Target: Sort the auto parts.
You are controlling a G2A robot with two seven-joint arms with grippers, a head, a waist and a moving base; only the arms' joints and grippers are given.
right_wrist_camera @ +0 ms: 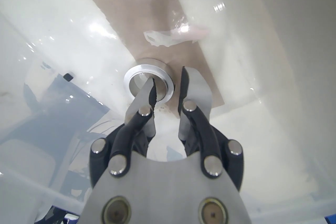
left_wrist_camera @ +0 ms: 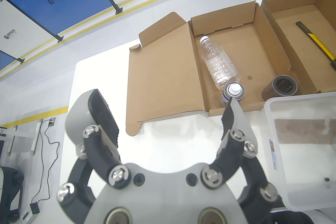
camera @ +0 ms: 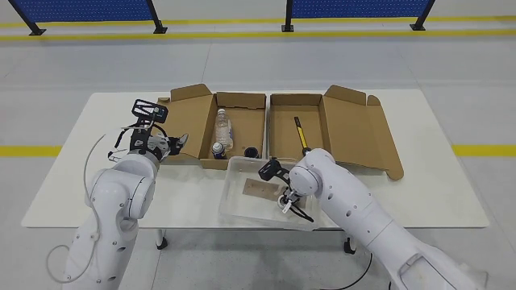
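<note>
Right end effector [right_wrist_camera: 168, 75] straddles the wall of a small silver metal ring [right_wrist_camera: 131, 75], fingers narrowly apart, not yet clamped.
Ring lies at its tips on the floor of the clear plastic bin [right_wrist_camera: 52, 25]; closing on that thin, slick wall could tip it or squeeze it free.

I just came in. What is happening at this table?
The robot's right gripper is in the clear bin, open, with its fingers either side of the wall of a metal ring. The left gripper hangs open over the table beside the left box, which holds a bottle, a spray can and a black cylinder. The right box holds a yellow-and-black tool.
</note>
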